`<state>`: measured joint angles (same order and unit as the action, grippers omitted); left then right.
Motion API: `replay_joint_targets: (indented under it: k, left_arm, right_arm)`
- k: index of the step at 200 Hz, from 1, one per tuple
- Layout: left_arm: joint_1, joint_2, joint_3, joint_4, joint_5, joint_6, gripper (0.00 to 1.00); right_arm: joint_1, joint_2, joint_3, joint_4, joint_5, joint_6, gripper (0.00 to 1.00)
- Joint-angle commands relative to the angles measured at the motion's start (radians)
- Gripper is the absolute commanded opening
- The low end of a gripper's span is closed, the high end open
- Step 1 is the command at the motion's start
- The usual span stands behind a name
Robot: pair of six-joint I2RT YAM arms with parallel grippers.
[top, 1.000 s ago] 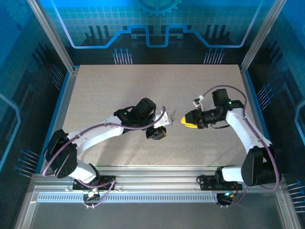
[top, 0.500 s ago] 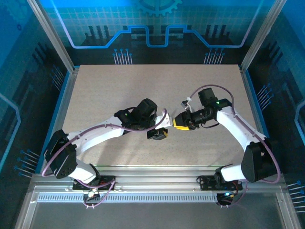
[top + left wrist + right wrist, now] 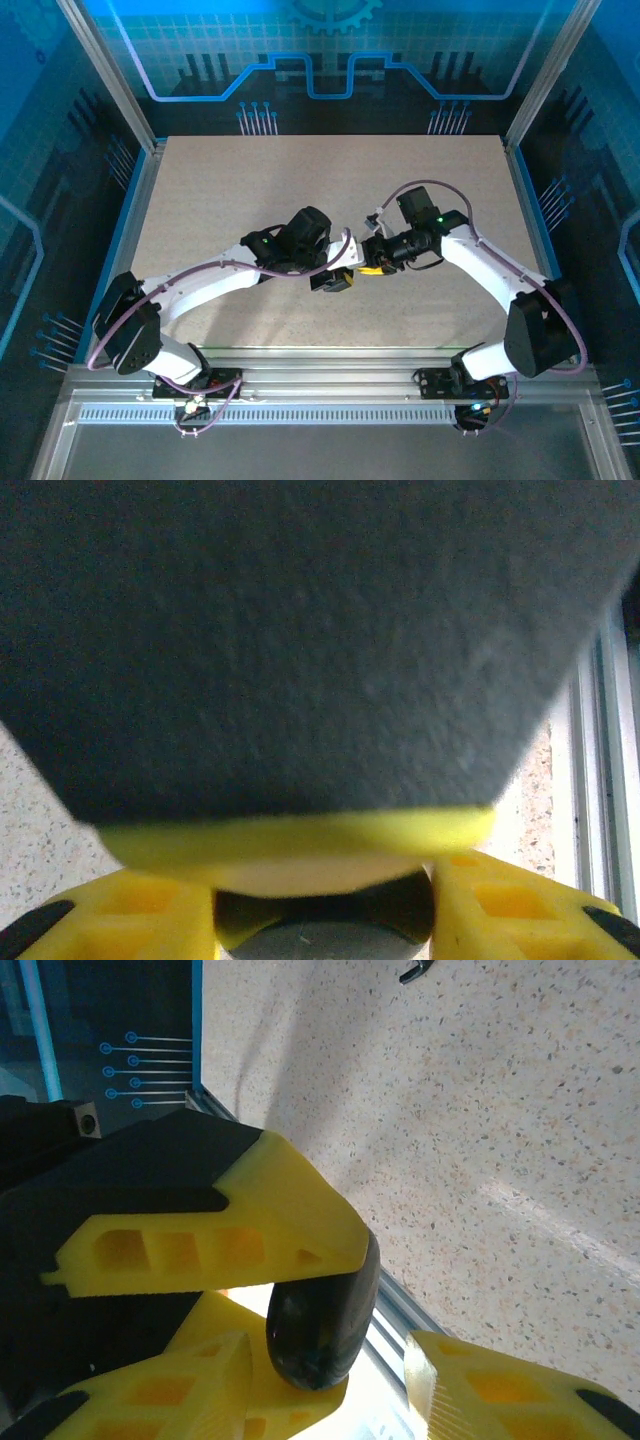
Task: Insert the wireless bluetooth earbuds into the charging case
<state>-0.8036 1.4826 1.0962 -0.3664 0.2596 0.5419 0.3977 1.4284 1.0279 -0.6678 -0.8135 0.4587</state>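
Between the left claw's (image 3: 342, 1322) matt yellow plastic fingers (image 3: 200, 1240), the charging case cap (image 3: 312, 1345) is smooth, glossy black plastic. Beyond the claw, the table (image 3: 480, 1130) looks matt, finely speckled and stone-like.

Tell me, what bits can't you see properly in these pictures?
- Left wrist view: a blurry dark block against the lens hides most of the charging case.
- Right wrist view: a tiny dark bit on the table is cut off by the top edge, so I can't name it.
- Top view: whatever sits between the left gripper and right gripper is too small to see.
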Motion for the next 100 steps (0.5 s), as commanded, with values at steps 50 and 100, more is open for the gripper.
replay_joint_targets:
  k: [50, 100]
  left_arm:
    - [-0.007, -0.018, 0.008, 0.026, -0.025, -0.009, 0.31]
    - [-0.008, -0.011, 0.014, 0.042, -0.035, -0.020, 0.31]
  right_arm:
    - [0.046, 0.037, -0.018, 0.039, -0.033, 0.034, 0.42]
    - [0.048, 0.050, -0.024, 0.033, -0.076, 0.015, 0.33]
